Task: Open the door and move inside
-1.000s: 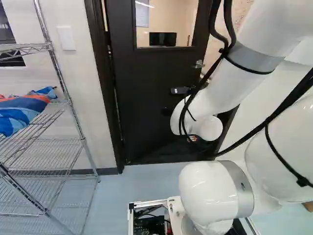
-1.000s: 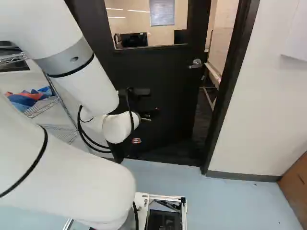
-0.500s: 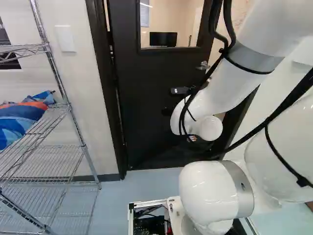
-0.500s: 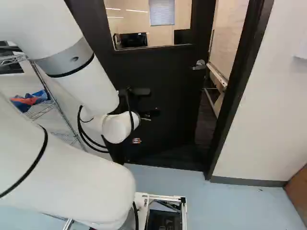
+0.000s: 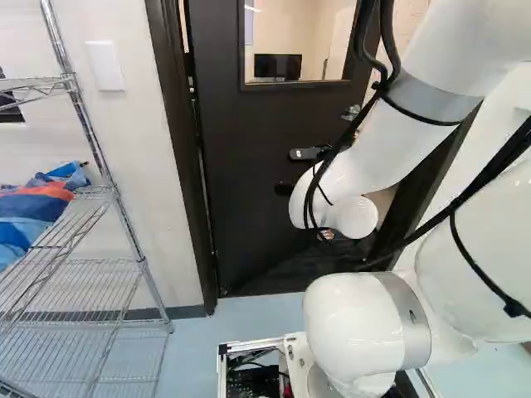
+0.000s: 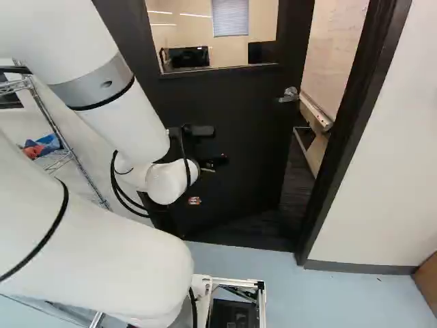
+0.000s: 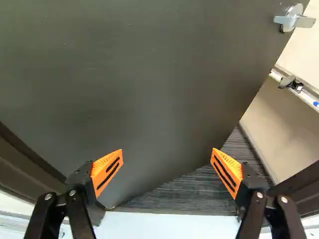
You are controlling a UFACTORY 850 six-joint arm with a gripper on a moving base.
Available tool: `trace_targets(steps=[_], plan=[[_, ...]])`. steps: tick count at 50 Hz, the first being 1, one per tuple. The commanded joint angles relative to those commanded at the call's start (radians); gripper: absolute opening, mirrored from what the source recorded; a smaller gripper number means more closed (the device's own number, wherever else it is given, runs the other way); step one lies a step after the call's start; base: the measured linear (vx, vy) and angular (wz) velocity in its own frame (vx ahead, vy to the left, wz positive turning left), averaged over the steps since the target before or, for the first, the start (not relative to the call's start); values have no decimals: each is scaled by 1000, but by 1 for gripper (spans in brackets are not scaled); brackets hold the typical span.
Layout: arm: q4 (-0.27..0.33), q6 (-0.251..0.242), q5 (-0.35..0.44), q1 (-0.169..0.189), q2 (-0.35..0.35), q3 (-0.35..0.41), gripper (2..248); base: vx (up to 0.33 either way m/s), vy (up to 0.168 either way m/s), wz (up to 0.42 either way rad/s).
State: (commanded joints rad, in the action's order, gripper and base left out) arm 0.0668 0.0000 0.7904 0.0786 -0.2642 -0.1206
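Observation:
The dark door (image 6: 232, 150) stands ajar, swung inward, with a gap on its handle side. Its silver lever handle (image 6: 289, 95) is at the free edge, right of the arm in the right base view. My gripper (image 6: 217, 164) is partly hidden by the wrist and dark against the door, below and left of the handle. In the wrist view the gripper (image 7: 168, 160) has its orange-padded fingers wide apart with nothing between them; the door (image 7: 149, 79) fills the view ahead, its handle (image 7: 294, 19) off to one side, away from the fingers.
A dark frame (image 6: 355, 130) borders the opening, white wall (image 6: 372, 205) beside it. A wire shelf (image 5: 83, 282) holding blue and orange fabric (image 5: 41, 203) stands at the left of the left base view. Beyond the gap are dark flooring (image 6: 298, 181) and a whiteboard (image 6: 334, 58).
The base has moved, edging nearer the doorway; the scene has spread outward in the base views, and more shows through the gap. The arm holds its pose.

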Motion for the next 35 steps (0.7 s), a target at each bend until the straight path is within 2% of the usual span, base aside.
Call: trace_targets(steps=[20,35], plan=[[0,0,0,0,0,0,247,116,13,-7],[0,0,0,0,0,0,247,117,-35,-193]])
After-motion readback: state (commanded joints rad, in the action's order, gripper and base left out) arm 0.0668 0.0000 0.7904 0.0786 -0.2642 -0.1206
